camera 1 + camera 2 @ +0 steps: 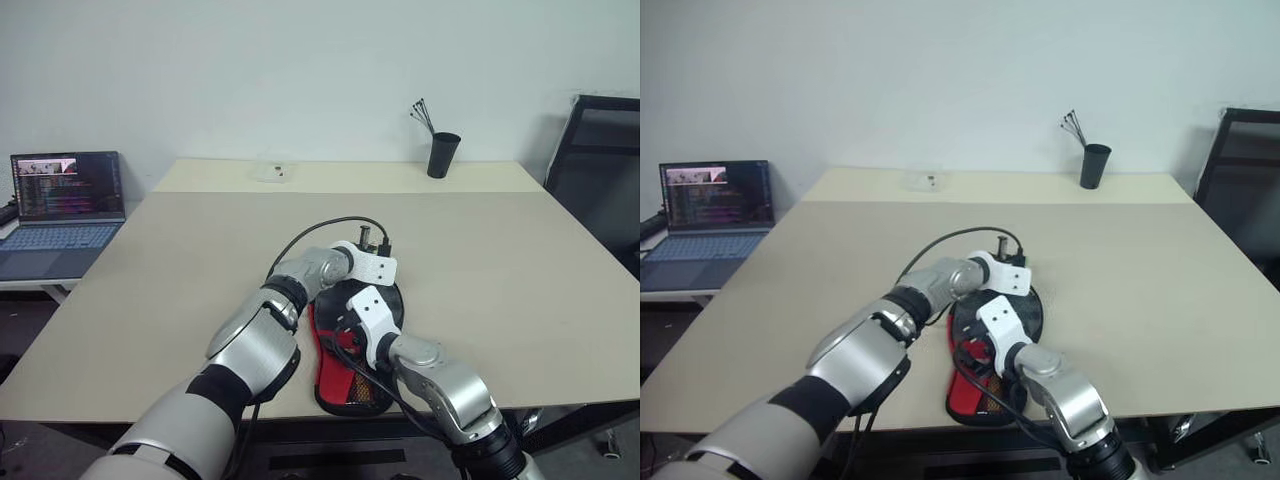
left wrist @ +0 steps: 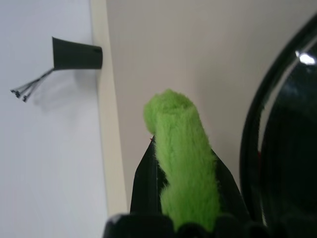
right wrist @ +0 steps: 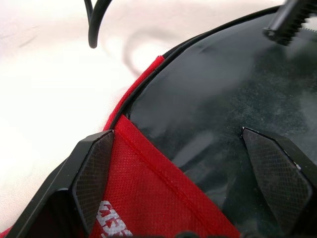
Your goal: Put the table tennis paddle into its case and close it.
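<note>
Green fuzzy tag (image 2: 183, 173) is pinched in the left end effector (image 2: 181, 198), at the far edge of the case (image 1: 345, 380) near the worktop (image 1: 500, 260) front. Right end effector (image 3: 188, 178) is spread wide over the paddle (image 3: 223, 99) lying in the case. Pulling askew could snag the zip or drag the case off. Head views hide the tag

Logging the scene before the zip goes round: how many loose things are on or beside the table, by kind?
Paddle: 1
Case: 1
Black cup of sticks: 1
Small white item: 1
Laptop: 1
Chair: 1
Total: 6
</note>
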`<action>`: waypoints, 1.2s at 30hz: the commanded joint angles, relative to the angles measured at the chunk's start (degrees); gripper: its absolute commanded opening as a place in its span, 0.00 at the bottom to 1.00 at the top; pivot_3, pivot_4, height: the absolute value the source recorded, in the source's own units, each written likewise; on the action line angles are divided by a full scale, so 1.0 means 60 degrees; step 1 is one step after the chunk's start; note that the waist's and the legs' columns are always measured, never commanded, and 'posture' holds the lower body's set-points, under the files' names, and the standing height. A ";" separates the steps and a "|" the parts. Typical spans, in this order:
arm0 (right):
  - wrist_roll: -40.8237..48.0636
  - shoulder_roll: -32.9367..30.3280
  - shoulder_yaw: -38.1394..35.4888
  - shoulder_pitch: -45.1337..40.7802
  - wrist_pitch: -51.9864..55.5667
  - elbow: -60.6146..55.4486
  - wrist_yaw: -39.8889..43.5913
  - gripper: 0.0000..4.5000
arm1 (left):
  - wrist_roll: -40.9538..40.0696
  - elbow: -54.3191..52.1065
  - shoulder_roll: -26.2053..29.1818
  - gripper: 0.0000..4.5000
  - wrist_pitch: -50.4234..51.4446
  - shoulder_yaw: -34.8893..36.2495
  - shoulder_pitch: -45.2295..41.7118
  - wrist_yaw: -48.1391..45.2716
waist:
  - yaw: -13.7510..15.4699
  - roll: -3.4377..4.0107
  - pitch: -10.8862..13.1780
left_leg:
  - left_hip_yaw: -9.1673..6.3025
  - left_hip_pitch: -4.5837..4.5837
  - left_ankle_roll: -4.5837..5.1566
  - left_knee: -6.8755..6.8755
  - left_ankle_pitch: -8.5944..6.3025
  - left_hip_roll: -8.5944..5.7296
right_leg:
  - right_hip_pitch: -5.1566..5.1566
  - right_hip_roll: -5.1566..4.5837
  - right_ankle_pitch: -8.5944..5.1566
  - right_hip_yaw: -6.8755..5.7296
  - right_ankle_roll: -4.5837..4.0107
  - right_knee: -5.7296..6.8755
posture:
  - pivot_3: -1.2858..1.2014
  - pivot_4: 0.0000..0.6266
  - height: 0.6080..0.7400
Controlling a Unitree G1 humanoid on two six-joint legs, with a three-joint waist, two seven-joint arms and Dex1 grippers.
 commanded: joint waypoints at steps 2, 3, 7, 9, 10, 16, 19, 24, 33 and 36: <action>0.0077 0.0039 0.0486 0.0554 0.0784 0.0625 0.0076 1.00 | 0.0312 -0.0384 -0.0421 0.01 -0.0487 -0.0276 -0.0932 0.0791 | 0.0019 0.0000 0.0000 | 0.0000 0.0000 0.0000 0.0000 0.0000 0.0000 | 0.0000 0.0000 -0.0001 0.0000 0.0000 -0.0001 | 0.52 0.24 1.00; 0.0070 0.0055 0.0489 0.0574 0.0781 0.0628 0.0065 1.00 | 0.0368 -0.0377 -0.0447 0.01 -0.0496 -0.0327 -0.0970 0.0863 | 0.0020 0.0000 0.0000 | 0.0000 -0.0001 -0.0001 0.0000 0.0000 0.0000 | 0.0000 0.0000 -0.0001 0.0000 0.0000 -0.0001 | 0.52 0.24 1.00; 0.0043 0.0113 0.0512 0.0628 0.0794 0.0602 0.0013 1.00 | 0.0401 -0.0348 -0.0544 0.01 -0.0474 -0.0338 -0.1085 0.0973 | 0.0020 0.0000 0.0000 | 0.0002 -0.0003 -0.0002 -0.0001 -0.0001 0.0000 | -0.0001 0.0000 -0.0001 0.0001 0.0000 -0.0006 | 0.52 0.24 1.00; 0.0030 0.0127 0.0515 0.0671 0.0778 0.0602 -0.0016 1.00 | 0.0454 -0.0357 -0.0680 0.01 -0.0631 -0.0373 -0.1128 0.0989 | 0.0025 0.0000 0.0000 | 0.0001 -0.0004 -0.0002 -0.0001 -0.0001 0.0000 | -0.0002 0.0000 -0.0002 -0.0001 0.0001 -0.0006 | 0.52 0.24 1.00; 0.0028 0.0140 0.0513 0.0685 0.0775 0.0603 -0.0036 1.00 | 0.0502 -0.0365 -0.0781 0.01 -0.0744 -0.0419 -0.1147 0.1003 | 0.0031 0.0000 0.0000 | 0.0001 -0.0005 -0.0002 -0.0001 -0.0001 0.0000 | -0.0002 0.0000 -0.0002 0.0000 0.0001 -0.0007 | 0.52 0.24 1.00; 0.0036 0.0200 0.0516 0.0709 0.0745 0.0638 -0.0083 1.00 | 0.0615 -0.0380 -0.1186 0.01 -0.1305 -0.0583 -0.1105 0.0814 | 0.0068 0.0001 0.0000 | 0.0000 -0.0013 -0.0003 -0.0001 -0.0002 -0.0010 | 0.0000 -0.0007 -0.0002 -0.0003 0.0002 -0.0024 | 0.52 0.24 1.00; 0.0032 0.0218 0.0522 0.0705 0.0719 0.0671 -0.0087 1.00 | 0.0699 -0.0354 -0.1255 0.01 -0.1309 -0.0660 -0.1034 0.0670 | 0.0058 0.0005 -0.0002 | 0.0001 -0.0013 -0.0004 -0.0004 -0.0003 -0.0008 | 0.0000 -0.0008 -0.0002 -0.0002 0.0002 -0.0031 | 0.52 0.24 1.00; 0.0020 0.0229 0.0516 0.0705 0.0684 0.0700 -0.0095 1.00 | 0.0437 -0.0305 -0.1298 0.01 -0.1305 -0.0518 -0.0792 -0.0370 | 0.0051 0.0007 -0.0005 | 0.0001 -0.0012 -0.0005 -0.0005 -0.0004 -0.0008 | 0.0002 -0.0006 -0.0002 -0.0002 0.0003 -0.0036 | 0.52 0.24 1.00; 0.0001 0.0150 0.0488 0.0549 0.0611 0.0824 0.0000 1.00 | -0.0586 -0.0379 -0.1337 0.43 -0.1347 0.0359 -0.0552 -0.2116 | 0.0027 0.0016 -0.0025 | -0.0003 -0.0010 -0.0004 -0.0005 -0.0005 -0.0006 | 0.0010 -0.0006 0.0000 -0.0005 0.0005 -0.0048 | 0.52 0.24 1.00; 0.0013 0.0118 0.0459 0.0473 0.0616 0.0838 0.0036 1.00 | -0.0814 -0.0406 -0.1227 0.69 -0.1446 0.0510 -0.0456 -0.2655 | 0.0025 0.0017 -0.0026 | -0.0003 -0.0008 -0.0004 -0.0005 -0.0005 -0.0006 | 0.0013 -0.0003 0.0000 -0.0005 0.0005 -0.0047 | 0.52 0.24 1.00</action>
